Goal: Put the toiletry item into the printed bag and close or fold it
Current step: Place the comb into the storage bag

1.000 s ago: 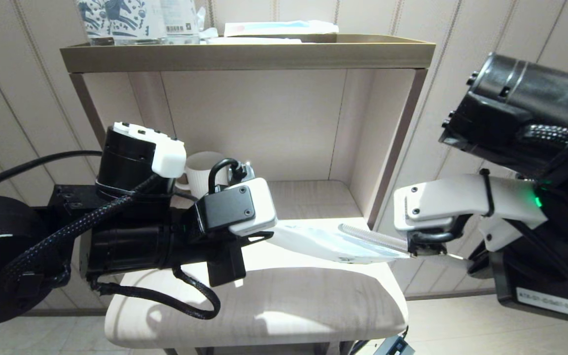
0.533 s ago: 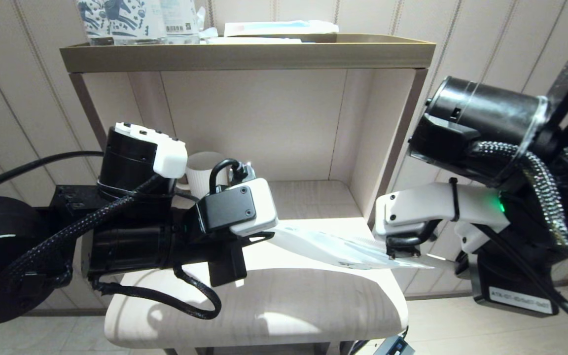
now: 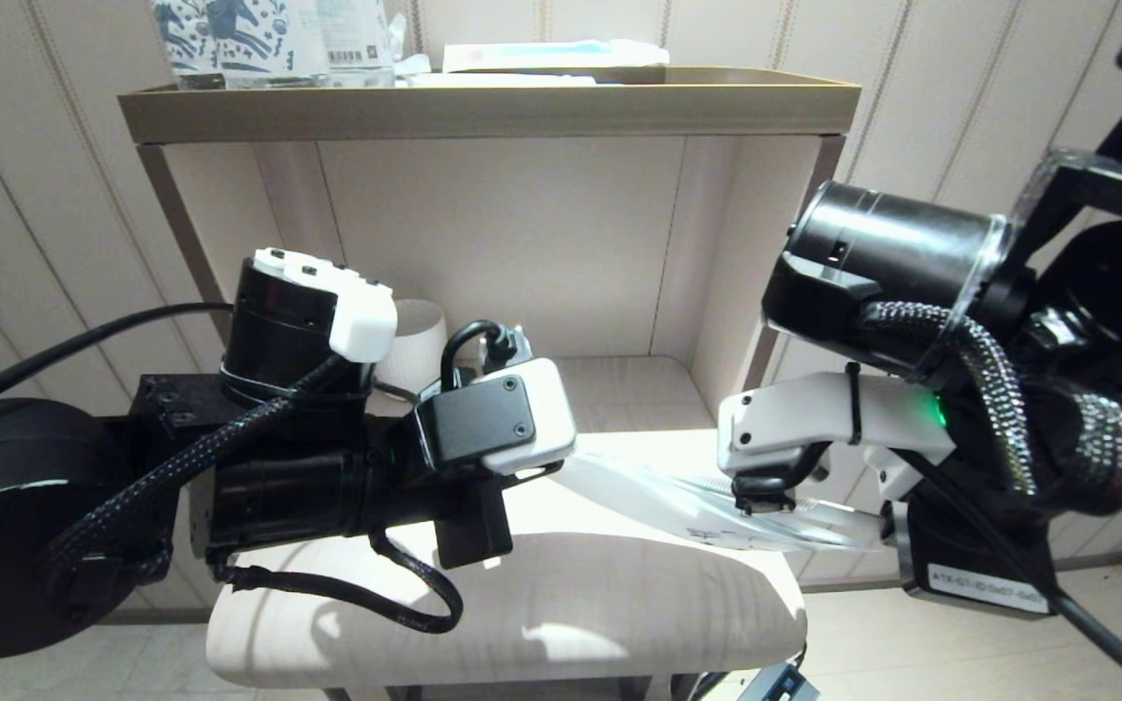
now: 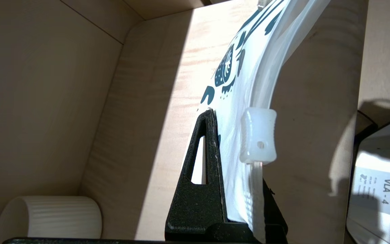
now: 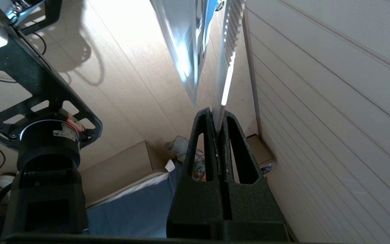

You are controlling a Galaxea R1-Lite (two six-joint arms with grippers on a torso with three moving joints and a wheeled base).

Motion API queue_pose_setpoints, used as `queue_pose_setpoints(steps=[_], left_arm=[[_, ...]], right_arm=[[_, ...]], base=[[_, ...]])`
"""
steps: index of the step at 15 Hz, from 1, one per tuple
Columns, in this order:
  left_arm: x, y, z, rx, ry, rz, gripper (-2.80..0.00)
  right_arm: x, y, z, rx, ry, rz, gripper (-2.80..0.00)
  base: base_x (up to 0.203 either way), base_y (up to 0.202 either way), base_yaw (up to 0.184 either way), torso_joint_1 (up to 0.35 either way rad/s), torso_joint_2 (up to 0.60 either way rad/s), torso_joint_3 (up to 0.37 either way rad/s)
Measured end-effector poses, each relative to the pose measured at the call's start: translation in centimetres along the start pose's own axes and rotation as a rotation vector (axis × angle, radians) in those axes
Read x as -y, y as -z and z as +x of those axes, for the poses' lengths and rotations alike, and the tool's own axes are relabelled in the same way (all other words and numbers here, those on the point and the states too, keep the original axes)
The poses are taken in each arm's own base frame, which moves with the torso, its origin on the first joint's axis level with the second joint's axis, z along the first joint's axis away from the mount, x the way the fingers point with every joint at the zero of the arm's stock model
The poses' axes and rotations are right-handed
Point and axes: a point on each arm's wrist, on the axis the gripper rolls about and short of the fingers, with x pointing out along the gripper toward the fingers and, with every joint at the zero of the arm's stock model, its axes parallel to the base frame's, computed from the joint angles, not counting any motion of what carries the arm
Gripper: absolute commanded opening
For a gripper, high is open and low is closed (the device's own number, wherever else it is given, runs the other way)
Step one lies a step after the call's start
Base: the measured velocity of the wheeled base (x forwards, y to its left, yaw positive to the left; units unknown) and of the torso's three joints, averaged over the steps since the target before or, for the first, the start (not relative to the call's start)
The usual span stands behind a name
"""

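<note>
Head view: the left claw (image 3: pixel 546 469) pinches one end of the flat white pouch with dark blue leaf print (image 3: pixel 658 492), holding it level above the pale wooden lower shelf (image 3: pixel 522 604). The right claw (image 3: pixel 766 501), pressed together on the slim cream-white comb-like stick (image 3: pixel 814 506), has moved in from the right over the last second, carrying the stick along the pouch's far end; insertion looks under way, though whether it is inside I cannot tell. A ribbed white cup (image 3: pixel 420 341) stands behind the left arm.

Left wrist view: black fingers (image 4: pixel 203 162) clamp the pouch (image 4: pixel 239 112) beside its translucent zip slider (image 4: pixel 258 140).

Right wrist view: fingers (image 5: pixel 203 149) grip the stick (image 5: pixel 227 67), just beside the pouch (image 5: pixel 181 40).
</note>
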Motion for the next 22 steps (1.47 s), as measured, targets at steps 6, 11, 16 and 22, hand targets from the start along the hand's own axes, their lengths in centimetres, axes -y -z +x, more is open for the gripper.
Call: queue_pose_setpoints(steps=[6, 11, 16, 22], left_arm=[[0.2, 0.0, 0.1, 0.0, 0.006, -0.002, -2.8], [0.3, 0.1, 0.0, -0.001, 0.009, -0.003, -2.8], [0.3, 0.3, 0.1, -0.007, 0.012, -0.005, -2.8], [0.3, 0.5, 0.8, -0.017, 0.018, -0.012, -2.8]], right_arm=[[-0.2, -0.7, 0.5, -0.017, -0.001, -0.018, -2.8], [-0.2, -1.3, 0.6, 0.016, 0.012, -0.01, -2.8], [0.6, 1.7, -1.8, 0.079, 0.049, 0.054, -2.8], [0.2, 5.0, -4.3, 0.136, 0.069, 0.079, -2.8]], base=[[0.0, 0.0, 0.0, 0.0, 0.0, 0.0], [0.0, 0.0, 0.0, 0.0, 0.0, 0.0], [0.0, 0.0, 0.0, 0.0, 0.0, 0.0], [0.0, 0.0, 0.0, 0.0, 0.0, 0.0]])
